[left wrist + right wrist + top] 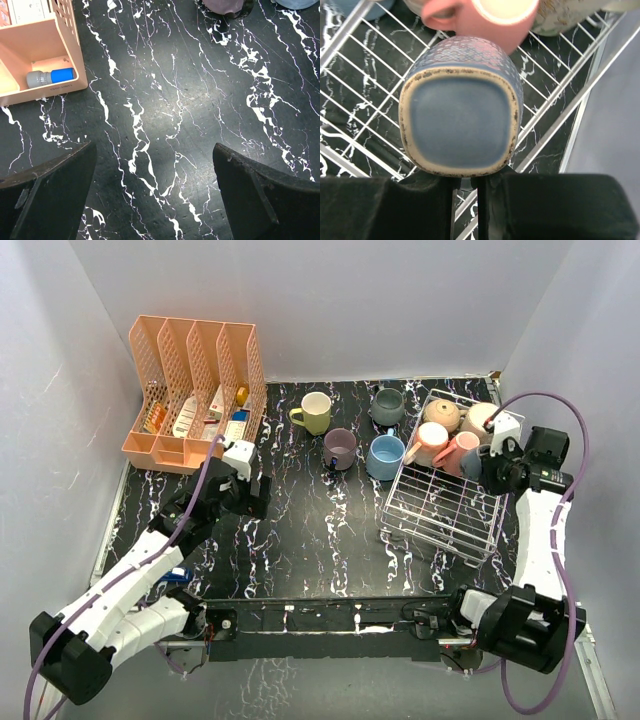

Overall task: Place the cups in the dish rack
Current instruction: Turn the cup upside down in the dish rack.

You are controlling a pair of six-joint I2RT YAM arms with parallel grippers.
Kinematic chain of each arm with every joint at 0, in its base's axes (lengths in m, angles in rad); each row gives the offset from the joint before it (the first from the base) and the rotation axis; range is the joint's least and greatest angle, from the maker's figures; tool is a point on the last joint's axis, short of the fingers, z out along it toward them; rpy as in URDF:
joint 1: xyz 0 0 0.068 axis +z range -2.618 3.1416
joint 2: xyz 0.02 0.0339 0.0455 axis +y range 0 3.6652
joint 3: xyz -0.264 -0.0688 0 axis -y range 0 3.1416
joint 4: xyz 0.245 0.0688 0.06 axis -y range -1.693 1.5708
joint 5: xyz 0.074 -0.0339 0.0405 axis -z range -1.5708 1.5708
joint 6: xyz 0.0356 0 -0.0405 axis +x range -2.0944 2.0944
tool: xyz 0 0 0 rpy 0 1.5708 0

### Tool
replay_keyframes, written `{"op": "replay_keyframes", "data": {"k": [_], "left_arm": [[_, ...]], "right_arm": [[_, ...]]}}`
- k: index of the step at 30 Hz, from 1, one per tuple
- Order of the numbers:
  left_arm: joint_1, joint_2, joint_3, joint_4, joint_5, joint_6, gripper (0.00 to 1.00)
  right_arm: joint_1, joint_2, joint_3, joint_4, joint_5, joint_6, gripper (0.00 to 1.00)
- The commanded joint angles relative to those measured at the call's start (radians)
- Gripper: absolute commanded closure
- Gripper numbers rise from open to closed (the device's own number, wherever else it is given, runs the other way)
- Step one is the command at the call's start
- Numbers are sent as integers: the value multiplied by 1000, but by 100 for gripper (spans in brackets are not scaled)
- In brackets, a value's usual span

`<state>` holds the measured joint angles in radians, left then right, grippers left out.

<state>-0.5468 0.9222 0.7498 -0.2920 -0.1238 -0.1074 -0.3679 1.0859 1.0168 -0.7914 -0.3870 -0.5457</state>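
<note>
a robot lab test cell set with kitchen props

plain white panels (pixel 380 300) close in a black marble-patterned table (pixel 320 540) on three sides, more like a booth than a lived-in room. the left arm (pixel 130 580) and the right arm (pixel 540 530), both white and black, are bolted to a metal rail (pixel 330 618) at the near edge, with purple cables (pixel 545 394) looping off them. the household things are coloured cups (pixel 316 412), a wire dish rack (pixel 440 510) and a peach organizer (pixel 195 390), laid out on the tabletop.

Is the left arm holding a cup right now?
No, the left fingers stand wide apart with only the marbled table showing between them.
</note>
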Motion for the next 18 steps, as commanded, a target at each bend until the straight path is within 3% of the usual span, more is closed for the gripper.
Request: {"op": "replay_keyframes", "data": {"k": [1,7,18], "left_arm": [[4,-32,-15,9,-21,20,3],[6,-21,-17,11,-16,22,3],[4,-14,-22,13,-24,28,3]], "right_arm": [[-63,32,4,67,25,-22,92],[-160,73,-13,110,33,-30,92],[-167,167,-24,231,21,27,92]]}}
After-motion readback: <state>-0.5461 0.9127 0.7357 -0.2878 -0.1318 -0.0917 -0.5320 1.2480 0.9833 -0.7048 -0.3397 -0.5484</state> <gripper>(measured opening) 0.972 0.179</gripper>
